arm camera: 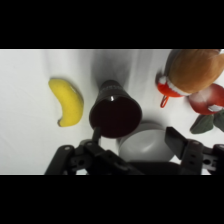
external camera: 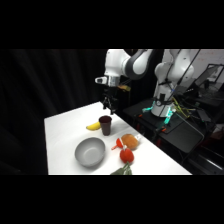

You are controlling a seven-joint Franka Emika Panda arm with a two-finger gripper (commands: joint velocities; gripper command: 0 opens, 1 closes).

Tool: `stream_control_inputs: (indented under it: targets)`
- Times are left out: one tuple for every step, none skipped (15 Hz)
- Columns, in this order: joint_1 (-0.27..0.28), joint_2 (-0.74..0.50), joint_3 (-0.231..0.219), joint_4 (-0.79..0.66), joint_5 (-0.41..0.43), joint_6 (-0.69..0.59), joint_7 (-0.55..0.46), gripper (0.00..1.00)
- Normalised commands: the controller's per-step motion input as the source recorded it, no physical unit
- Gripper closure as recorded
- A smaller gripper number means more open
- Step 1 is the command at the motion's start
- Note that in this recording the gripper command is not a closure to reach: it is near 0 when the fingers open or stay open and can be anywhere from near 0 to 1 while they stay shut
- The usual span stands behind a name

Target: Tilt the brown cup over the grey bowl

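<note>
While standing upright just beside the grey bowl (external camera: 90,152), brown cup (external camera: 105,124) not yet tilted; hand (arm camera: 134,137) spread open above it, gripping nothing.

- No legible text, labels, brand marks, numbers or signs in either view.
- Cup (arm camera: 114,114), bowl (external camera: 90,152) and table (external camera: 60,145): plain surfaces, no markings discernible.
- Arm (external camera: 122,62): no readable lettering.
</note>
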Motion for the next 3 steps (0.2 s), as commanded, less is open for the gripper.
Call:
stream_control_inputs:
  targets:
    - [0.123, -0.96, -0.084, -0.14, -0.399, -0.6, 0.47, 0.0]
    - [0.118, -0.89, -0.074, -0.09, -0.334, -0.59, 0.42, 0.0]
    - [0.132, -0.73, -0.095, -0.03, -0.256, -0.55, 0.29, 0.0]
